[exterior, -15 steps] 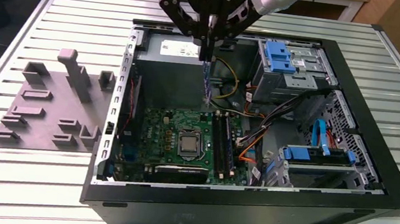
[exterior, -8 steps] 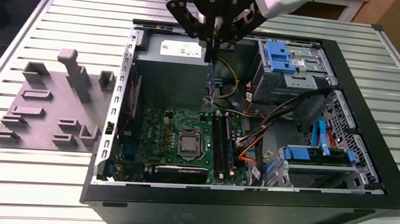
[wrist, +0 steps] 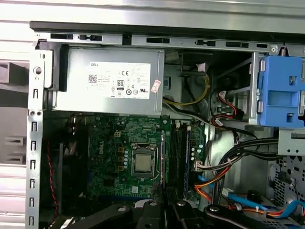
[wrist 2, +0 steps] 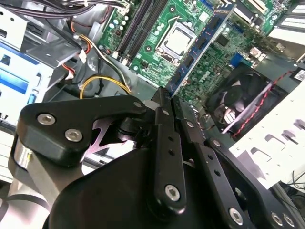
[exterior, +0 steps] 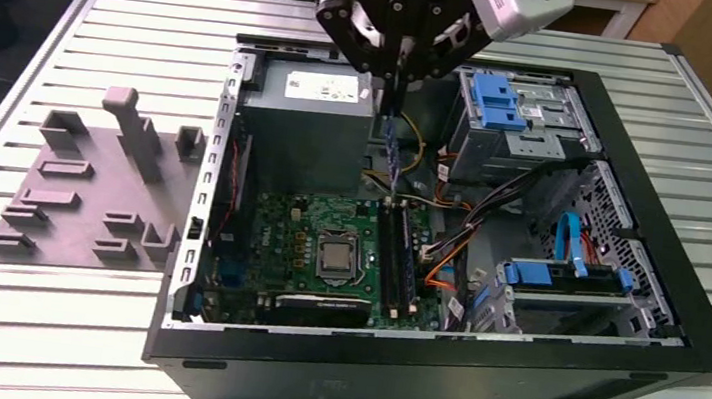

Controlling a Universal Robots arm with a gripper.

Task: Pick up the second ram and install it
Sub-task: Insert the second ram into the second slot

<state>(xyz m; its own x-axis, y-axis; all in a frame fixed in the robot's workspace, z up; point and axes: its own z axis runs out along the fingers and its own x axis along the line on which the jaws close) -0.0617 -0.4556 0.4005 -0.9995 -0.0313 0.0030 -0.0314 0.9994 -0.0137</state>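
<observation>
The gripper [exterior: 402,64] hangs over the open case [exterior: 664,325], near the power supply [exterior: 321,90], with its fingers [wrist 2: 164,138] clenched on one end of the ram [exterior: 391,143]. In the exterior view the ram hangs edge-down from the fingers, held in the air above the board [exterior: 326,226] and clear of the slots [exterior: 398,250] below it. In the second wrist view the ram [wrist 2: 200,45] runs away from the fingertips as a long blue stick with a row of black chips, crossing over the board [wrist 2: 157,62] just beside the processor [wrist 2: 178,40], with the fan [wrist 2: 243,102] to one side. In the first wrist view the gripper's black links [wrist: 162,214] sit at the edge, with the processor [wrist: 143,163], the slots [wrist: 178,152] and the power supply [wrist: 112,78] beyond. On the table [exterior: 149,15], well apart on the exterior view's left, lies a grey fixture [exterior: 95,190].
</observation>
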